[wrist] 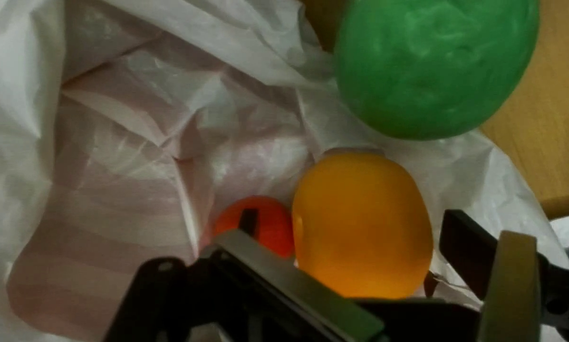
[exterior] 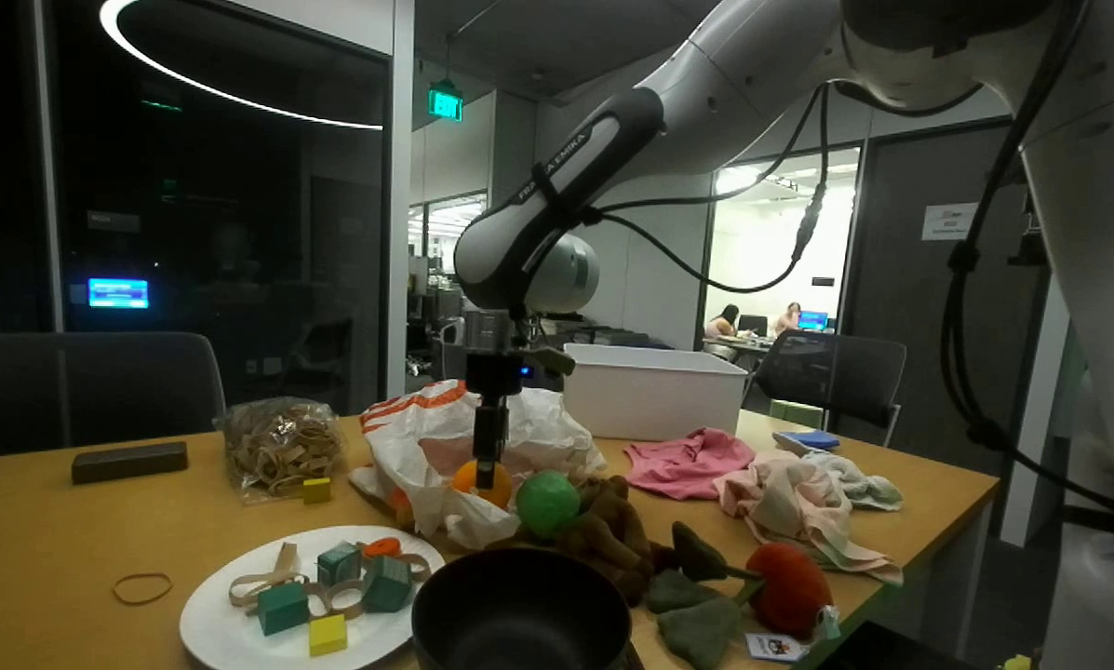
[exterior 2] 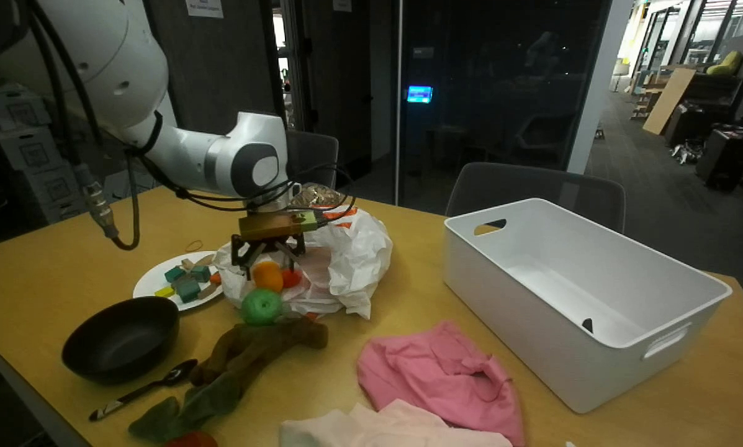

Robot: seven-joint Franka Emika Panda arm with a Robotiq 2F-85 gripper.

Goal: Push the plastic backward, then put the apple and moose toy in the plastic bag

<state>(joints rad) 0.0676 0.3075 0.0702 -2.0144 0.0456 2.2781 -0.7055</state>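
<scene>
Table [exterior 2: 30, 279], in an exterior view: gripper [exterior 2: 270, 271] jaws stand apart astride orange fruit [exterior 2: 267, 279] at plastic bag [exterior 2: 364, 248] mouth; moose toy [exterior 2: 254, 349], six o'clock. Probably bagging; next, gentle close.

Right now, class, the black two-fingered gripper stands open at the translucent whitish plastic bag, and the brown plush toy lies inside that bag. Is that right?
Not quite: the brown plush toy lies outside the plastic bag, on the yellow-brown table, as an exterior view shows. The black two-fingered gripper does stand open at that bag.
</scene>
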